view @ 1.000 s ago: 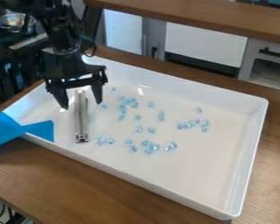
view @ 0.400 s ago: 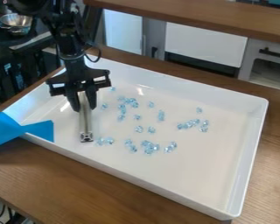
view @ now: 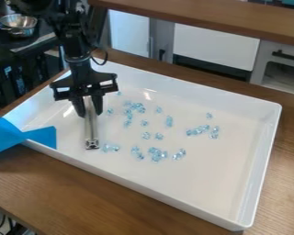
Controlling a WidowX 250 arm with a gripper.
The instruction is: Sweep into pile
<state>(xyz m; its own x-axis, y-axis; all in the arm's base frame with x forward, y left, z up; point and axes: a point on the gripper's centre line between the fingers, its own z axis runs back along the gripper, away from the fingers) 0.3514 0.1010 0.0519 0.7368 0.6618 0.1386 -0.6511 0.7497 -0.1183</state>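
Flat bright-blue sheet (view: 11, 137) left of the black two-finger gripper (view: 89, 113), its fingers closed around a long silver metal bar (view: 91, 131) extending below them, clear pale-blue chunks (view: 155, 155) scattered to its right, white rectangular tray (view: 217, 183) beneath, stretching well rightward.

– Spot anything at the upper left?
– Yes, a metal bowl (view: 18, 24) on a dark counter (view: 1, 49).
– And lower down?
– At the left edge, a blue sheet (view: 9, 137). Across the bottom, a wooden table (view: 82, 193).
– Now look up top.
– A wooden shelf (view: 223, 19), then beyond, a white panel (view: 216, 45) and, farther right, a dark handle (view: 288, 56).
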